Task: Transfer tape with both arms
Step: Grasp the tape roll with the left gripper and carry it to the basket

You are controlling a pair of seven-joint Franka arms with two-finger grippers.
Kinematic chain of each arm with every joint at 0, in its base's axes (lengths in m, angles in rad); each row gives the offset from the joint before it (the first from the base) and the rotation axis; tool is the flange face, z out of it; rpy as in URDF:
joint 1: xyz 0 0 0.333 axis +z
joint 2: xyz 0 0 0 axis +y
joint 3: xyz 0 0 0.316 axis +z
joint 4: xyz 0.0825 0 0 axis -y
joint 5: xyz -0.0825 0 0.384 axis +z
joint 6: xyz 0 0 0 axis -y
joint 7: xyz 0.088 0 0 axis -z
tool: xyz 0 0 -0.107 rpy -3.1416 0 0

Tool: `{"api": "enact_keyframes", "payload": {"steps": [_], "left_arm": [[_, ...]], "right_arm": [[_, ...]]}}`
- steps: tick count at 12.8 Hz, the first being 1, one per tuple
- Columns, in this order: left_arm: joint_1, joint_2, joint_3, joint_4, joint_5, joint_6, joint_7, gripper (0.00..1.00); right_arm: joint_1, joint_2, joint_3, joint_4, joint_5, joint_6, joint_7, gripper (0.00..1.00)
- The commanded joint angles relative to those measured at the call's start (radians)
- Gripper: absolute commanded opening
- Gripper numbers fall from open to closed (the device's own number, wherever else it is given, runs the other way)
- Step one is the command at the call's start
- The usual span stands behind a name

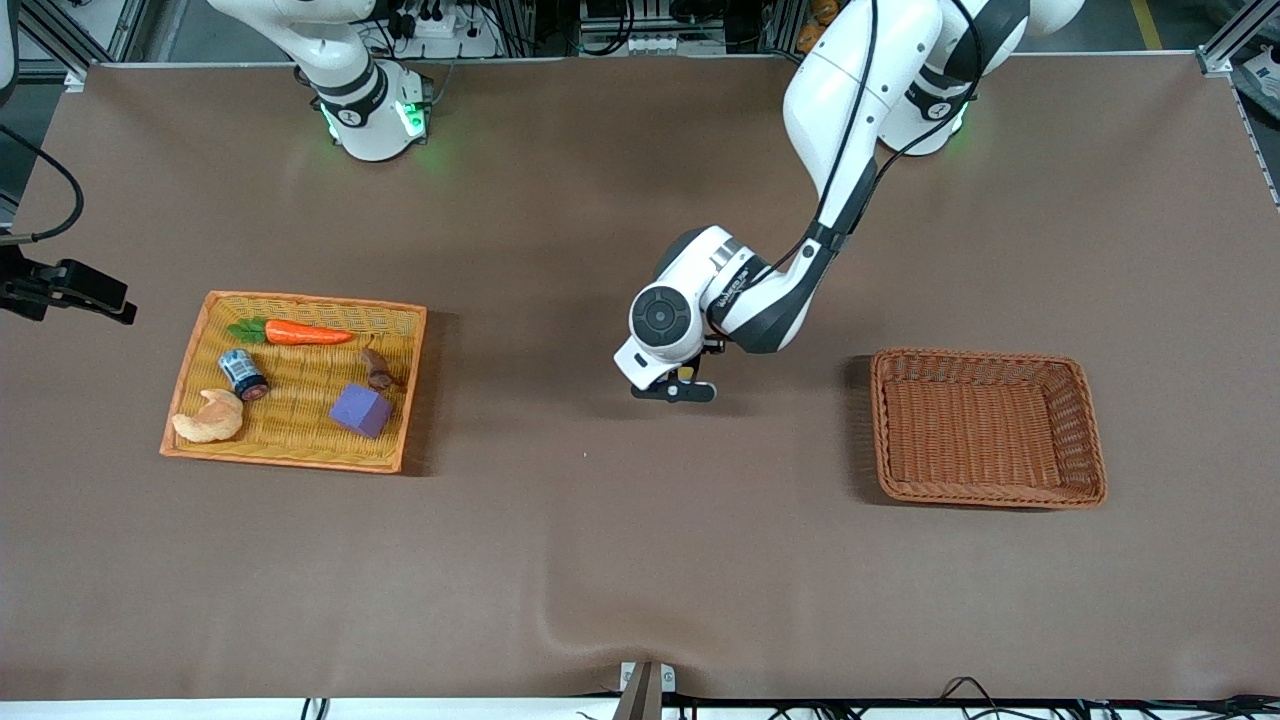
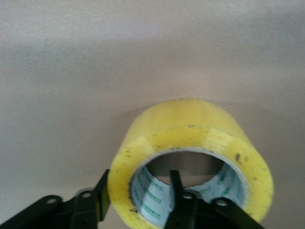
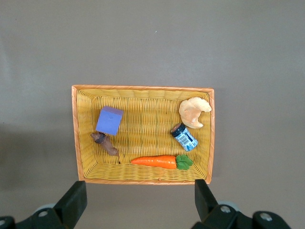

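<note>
The tape [image 2: 190,143], a yellow roll with a grey-white printed core, fills the left wrist view; only a yellow sliver [image 1: 688,373] shows under the hand in the front view. My left gripper [image 1: 675,390] is low over the middle of the table and closing on the roll's wall [image 2: 139,191]: one finger [image 2: 102,191] is outside the ring, the other [image 2: 175,183] is inside the core. My right gripper [image 3: 138,191] is open and empty, high up beside the yellow tray [image 3: 143,88], and shows as a black hand [image 1: 100,295].
The yellow wicker tray [image 1: 300,300] toward the right arm's end holds a carrot [image 1: 308,333], a blue-and-white can [image 1: 243,373], a croissant [image 1: 210,415], a purple cube [image 1: 361,410] and a small brown object [image 1: 378,370]. An empty brown basket [image 1: 975,355] stands toward the left arm's end.
</note>
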Motion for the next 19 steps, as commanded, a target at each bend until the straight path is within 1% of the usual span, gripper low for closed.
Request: {"api": "enact_keyframes", "payload": {"steps": [1,6,9,11,13,15,17,19], "left_arm": [[-0.006,0.011,0.002,0.007,0.028,0.017,-0.044,0.0],[0.001,-0.009,0.002,0.009,0.026,0.017,-0.047,0.0],[0.021,-0.069,0.005,0.01,0.023,-0.002,-0.1,0.0],[0.07,-0.106,0.007,0.01,0.029,-0.038,-0.159,0.0],[0.151,-0.135,0.008,0.009,0.029,-0.066,-0.212,0.0],[0.271,-0.147,0.008,0.009,0.031,-0.068,-0.275,0.0],[0.383,-0.149,0.01,0.009,0.043,-0.077,-0.274,0.0],[0.467,-0.173,0.007,0.009,0.097,-0.098,-0.253,0.0]], "right_arm": [[-0.017,-0.007,0.004,0.001,-0.008,-0.006,-0.02,1.0],[-0.02,-0.005,0.006,0.004,-0.005,-0.001,-0.012,1.0],[-0.025,-0.001,0.006,0.004,-0.005,0.003,-0.018,1.0],[-0.023,-0.002,0.006,0.004,-0.005,0.002,-0.01,1.0],[-0.025,-0.001,0.006,0.004,-0.005,0.002,-0.009,1.0],[-0.028,-0.001,0.004,0.009,-0.002,0.002,-0.01,1.0],[-0.031,-0.001,0.007,0.012,0.003,0.002,-0.01,1.0],[-0.031,0.005,0.007,0.01,0.001,0.003,-0.009,1.0]]}}
